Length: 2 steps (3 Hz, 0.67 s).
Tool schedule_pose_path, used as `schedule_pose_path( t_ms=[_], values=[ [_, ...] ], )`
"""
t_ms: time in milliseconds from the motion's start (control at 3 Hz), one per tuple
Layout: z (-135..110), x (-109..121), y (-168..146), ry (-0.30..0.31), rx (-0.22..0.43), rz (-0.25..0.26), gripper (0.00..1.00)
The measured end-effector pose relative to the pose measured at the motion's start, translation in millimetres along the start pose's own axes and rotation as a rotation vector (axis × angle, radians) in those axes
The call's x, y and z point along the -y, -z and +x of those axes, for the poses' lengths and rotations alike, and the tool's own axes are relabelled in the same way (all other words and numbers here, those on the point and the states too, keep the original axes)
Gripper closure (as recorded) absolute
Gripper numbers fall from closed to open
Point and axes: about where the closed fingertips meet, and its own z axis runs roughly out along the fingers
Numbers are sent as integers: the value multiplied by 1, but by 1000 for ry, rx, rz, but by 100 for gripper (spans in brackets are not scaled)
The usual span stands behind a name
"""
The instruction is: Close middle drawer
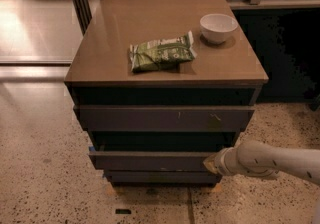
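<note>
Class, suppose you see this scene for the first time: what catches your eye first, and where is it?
A crinkled green snack packet lies mid-top on the brown cabinet, with a small white ceramic bowl near its back right corner. Lower down, the robot's pale gripper sits at the right end of the shallow dark grey-brown middle drawer, its arm entering from the right.

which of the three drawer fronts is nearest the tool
The middle drawer: the plain front between the taller scratched top front and the recessed bottom front. The tool sits at its right end.
</note>
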Motion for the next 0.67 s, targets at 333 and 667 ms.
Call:
schedule_pose_path(
  t_ms=[333, 667],
  values=[
    [-2, 6, -9, -17, 35, -17, 100],
    [-3, 14, -14, -29, 55, -12, 100]
  ],
)
